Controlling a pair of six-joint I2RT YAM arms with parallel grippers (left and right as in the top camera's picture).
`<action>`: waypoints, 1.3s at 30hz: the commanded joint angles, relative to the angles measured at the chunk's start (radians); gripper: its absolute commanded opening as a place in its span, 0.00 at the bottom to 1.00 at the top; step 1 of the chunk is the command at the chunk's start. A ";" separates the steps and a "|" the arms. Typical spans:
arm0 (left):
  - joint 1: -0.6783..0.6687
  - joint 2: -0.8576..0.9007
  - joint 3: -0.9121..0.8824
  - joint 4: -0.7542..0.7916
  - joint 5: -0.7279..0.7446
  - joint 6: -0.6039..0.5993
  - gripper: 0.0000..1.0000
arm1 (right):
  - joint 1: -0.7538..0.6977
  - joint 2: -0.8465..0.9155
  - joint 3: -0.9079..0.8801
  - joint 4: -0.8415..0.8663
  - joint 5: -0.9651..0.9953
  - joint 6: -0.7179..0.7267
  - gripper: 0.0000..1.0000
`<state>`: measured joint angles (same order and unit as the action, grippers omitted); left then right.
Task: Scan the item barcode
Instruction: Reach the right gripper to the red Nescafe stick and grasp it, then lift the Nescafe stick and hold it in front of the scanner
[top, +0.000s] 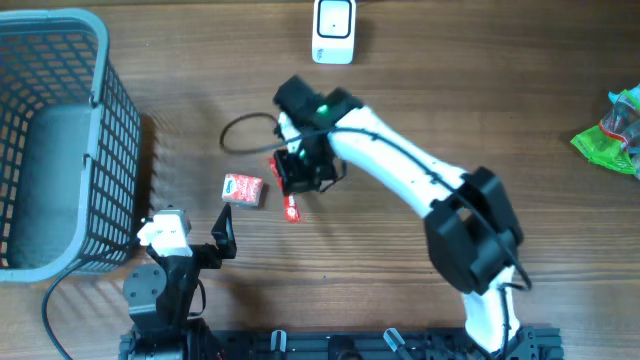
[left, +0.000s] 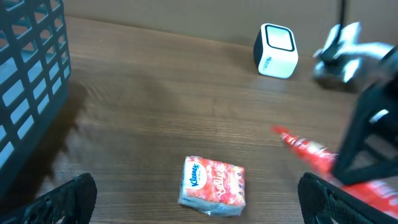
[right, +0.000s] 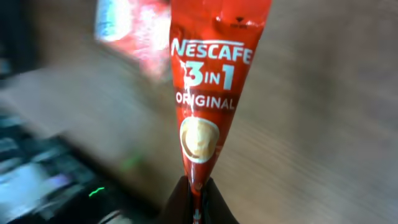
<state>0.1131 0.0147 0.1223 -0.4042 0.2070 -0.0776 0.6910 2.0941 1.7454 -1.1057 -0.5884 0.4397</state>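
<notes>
Right fingers (right: 179, 203) clamp the sachet (right: 208, 93) marked "NESCAFE 3IN1 ORIGINAL"; left fingers (left: 68, 198) stand wide near the "Kleenex" pack (left: 212, 185).

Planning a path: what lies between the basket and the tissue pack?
Nothing: only bare table between the basket and the tissue pack, as the overhead and left wrist views both show.
</notes>
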 joint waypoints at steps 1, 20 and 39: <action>0.000 -0.006 -0.003 0.003 0.002 -0.009 1.00 | -0.085 -0.041 0.019 -0.133 -0.557 0.058 0.04; 0.000 -0.006 -0.003 0.003 0.002 -0.009 1.00 | -0.163 -0.041 0.020 -0.087 -0.911 0.340 0.04; 0.000 -0.006 -0.003 0.003 0.002 -0.009 1.00 | -0.086 -0.050 0.019 1.976 -1.031 -0.273 0.04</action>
<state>0.1131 0.0147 0.1223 -0.4030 0.2070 -0.0776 0.5938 2.0628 1.7538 0.8383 -1.5593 0.4080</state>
